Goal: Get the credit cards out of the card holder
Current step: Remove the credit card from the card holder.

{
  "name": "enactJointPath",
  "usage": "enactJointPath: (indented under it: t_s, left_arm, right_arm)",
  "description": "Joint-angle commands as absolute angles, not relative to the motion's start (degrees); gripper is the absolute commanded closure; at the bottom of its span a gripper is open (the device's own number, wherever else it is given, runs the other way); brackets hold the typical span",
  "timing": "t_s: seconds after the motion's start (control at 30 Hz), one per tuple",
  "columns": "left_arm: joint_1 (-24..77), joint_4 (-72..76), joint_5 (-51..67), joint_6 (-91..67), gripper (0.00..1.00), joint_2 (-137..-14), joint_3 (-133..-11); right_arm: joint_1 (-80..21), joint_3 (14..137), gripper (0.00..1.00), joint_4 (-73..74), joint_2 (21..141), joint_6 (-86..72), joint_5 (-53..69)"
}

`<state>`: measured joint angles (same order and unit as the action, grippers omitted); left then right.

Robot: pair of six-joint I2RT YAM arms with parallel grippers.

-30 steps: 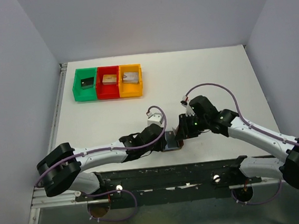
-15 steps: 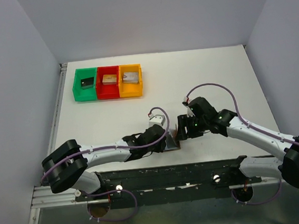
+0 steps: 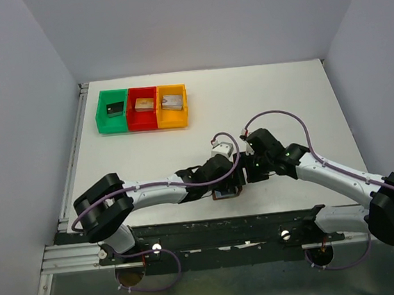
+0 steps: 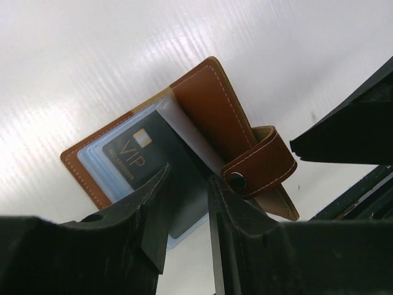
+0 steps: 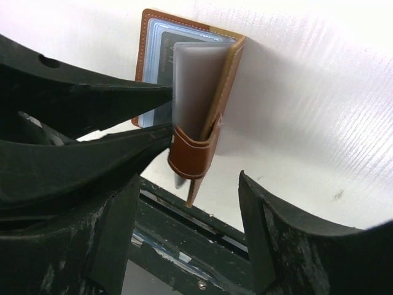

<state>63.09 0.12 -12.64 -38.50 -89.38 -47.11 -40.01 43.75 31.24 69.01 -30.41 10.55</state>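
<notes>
At the near edge of the white ribbed table [image 4: 92,49], stitched brown leather card holder [image 4: 209,104] lying open, we see black VIP card [image 4: 132,157] in frosted plastic sleeve [image 4: 184,132], left gripper [image 4: 188,175] narrowed astride it, hold unclear, right gripper [image 5: 187,178] gaping, empty.

Green bin [image 3: 113,126], red bin [image 3: 143,123], orange bin [image 3: 172,122] abut, apparently holding small blocks [image 3: 114,109].

You can read one marking only: "VIP", in pale capitals, on the black card [image 4: 144,161] seated in the card holder [image 4: 209,104]. The fine line printed beneath is illegible.
</notes>
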Motion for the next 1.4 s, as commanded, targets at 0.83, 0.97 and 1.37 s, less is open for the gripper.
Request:
enactJointPath:
  t_s: [0.83,0.97,1.37]
  left_arm:
    - [60.91,5.98,-9.58,-38.05,0.49,-90.17,-45.27]
    - [60.73,3.35,-11.42,-38.85,0.53,-91.05,-45.0]
    - [60.47,1.67,-15.2,-40.17,0.62,-91.67,-42.36]
  right_arm:
    - [-39.64,38.59,0.94,27.51,74.18,-38.76,3.34]
    - [-39.03,36.39,0.99,25.85,74.44,-40.43,3.86]
    - [-37.53,33.84,0.82,23.82,75.68,-41.66,4.57]
